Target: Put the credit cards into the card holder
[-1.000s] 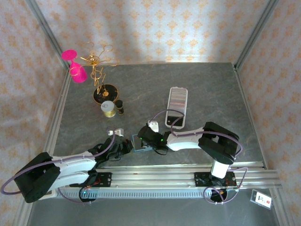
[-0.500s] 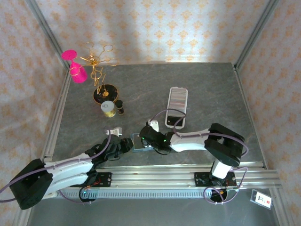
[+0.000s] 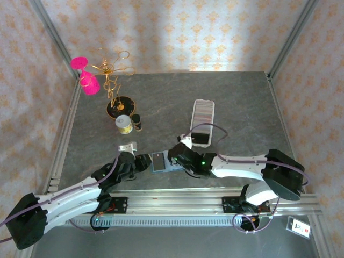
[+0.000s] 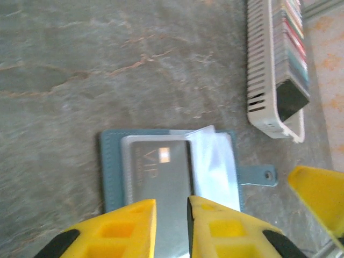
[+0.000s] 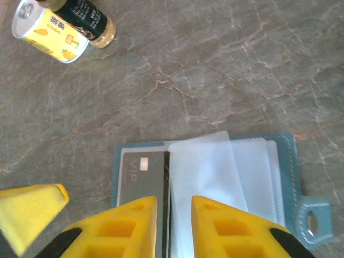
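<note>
Near edge of grey stone-look tabletop (image 3: 242,97): small teal folding card holder (image 4: 110,166) lies open flat, one dark-grey VIP card (image 4: 161,172) already in its pocket, floppy clear sleeves (image 5: 215,172) beside it. Left gripper (image 4: 171,215) and right gripper (image 5: 173,220) hover over it from opp. sides, each w/ jaws a narrow crack apart, nothing pinched. Farther back, well apart, long white slotted tray (image 4: 260,70) holds the other credit cards (image 4: 290,37) on edge. They're prob. light, stiff and slick, so pinch a top edge across the faces; the holder looks light + soft and likely slides, so pin one flap.
</note>
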`<state>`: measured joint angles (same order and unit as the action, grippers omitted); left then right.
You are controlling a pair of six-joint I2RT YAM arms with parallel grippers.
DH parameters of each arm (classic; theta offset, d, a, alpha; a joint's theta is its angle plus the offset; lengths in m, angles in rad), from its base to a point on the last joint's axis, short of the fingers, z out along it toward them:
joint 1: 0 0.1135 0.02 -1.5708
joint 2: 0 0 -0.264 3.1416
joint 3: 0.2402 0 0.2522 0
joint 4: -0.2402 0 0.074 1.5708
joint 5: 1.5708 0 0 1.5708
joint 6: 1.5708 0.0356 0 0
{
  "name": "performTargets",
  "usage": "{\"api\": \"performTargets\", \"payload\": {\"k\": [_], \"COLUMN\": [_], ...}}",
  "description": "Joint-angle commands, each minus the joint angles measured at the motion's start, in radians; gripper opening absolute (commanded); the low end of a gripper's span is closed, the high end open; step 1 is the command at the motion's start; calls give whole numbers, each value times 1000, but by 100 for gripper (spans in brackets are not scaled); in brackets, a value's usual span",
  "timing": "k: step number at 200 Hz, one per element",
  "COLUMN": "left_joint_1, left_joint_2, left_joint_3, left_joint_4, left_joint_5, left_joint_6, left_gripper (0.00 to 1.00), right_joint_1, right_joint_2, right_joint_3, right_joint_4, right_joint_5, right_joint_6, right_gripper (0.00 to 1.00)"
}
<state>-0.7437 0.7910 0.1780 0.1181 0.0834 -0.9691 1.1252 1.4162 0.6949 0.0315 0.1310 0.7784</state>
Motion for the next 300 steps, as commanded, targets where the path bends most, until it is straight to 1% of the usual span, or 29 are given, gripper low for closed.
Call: {"api": "performTargets", "payload": {"k": [1, 26, 46, 82, 134, 147, 200, 235, 260, 300], "left_joint_1": [-6, -17, -19, -23, -29, -29, -33, -36, -40, -39], "left_joint_2": [52, 137, 201, 280, 325, 337, 375, 402, 406, 404], "left_joint_3": [51, 62, 55, 48, 31, 26, 8, -15, -24, -32], "left_joint_4": [46, 107, 153, 204, 218, 219, 232, 267, 267, 265], "left_joint_5": [47, 58, 63, 77, 69, 67, 61, 63, 55, 53], "left_joint_6": [10, 13, 18, 17, 27, 26, 30, 19, 17, 19], "left_gripper": [21, 17, 14, 11, 11, 11, 11, 11, 10, 10], "right_joint_1": [4, 4, 4, 4, 4, 4, 4, 4, 3, 3], "right_joint_2": [-13, 20, 52, 93, 128, 134, 152, 182, 194, 172], "right_joint_3": [-41, -50, -36, 2, 17, 18, 17, 21, 22, 29], "right_joint_4": [7, 37, 36, -31, -64, -76, -119, -97, -50, -15], "right_joint_5": [-6, -48, -71, -46, -61, -53, -45, -87, -128, -132], "right_joint_6": [52, 68, 65, 61, 66, 73, 81, 78, 80, 97], "right_gripper": [25, 27, 31, 33, 37, 42, 43, 43, 44, 44]}}
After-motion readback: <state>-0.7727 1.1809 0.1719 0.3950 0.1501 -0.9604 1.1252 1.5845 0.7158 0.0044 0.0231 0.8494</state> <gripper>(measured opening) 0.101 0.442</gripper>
